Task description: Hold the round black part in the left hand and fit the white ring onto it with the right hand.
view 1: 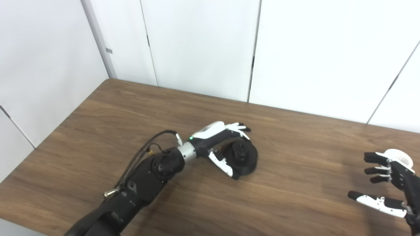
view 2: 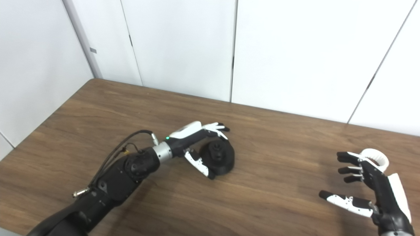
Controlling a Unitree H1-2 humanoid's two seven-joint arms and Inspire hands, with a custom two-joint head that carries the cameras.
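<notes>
Near the middle of the surface [view 1: 295, 203], the left hand [view 1: 220, 141] cups the round black part [view 1: 241, 157] to steady it, its grip unclear, while the right hand [view 2: 370, 186] hovers open beside the white ring [view 2: 377, 157], seemingly ready to grasp.

Wooden table top [view 1: 295, 203]: brown, streaked with darker grain.
Round black plastic part [view 1: 244, 157]: black all over.
White plastic ring [view 2: 377, 157]: plain white.
Left robot hand [view 1: 220, 144]: black — white shells, one green light.
Right robot hand [view 2: 367, 186]: black with white panels.
Wall panels [view 1: 203, 42]: white — dark seams.
</notes>
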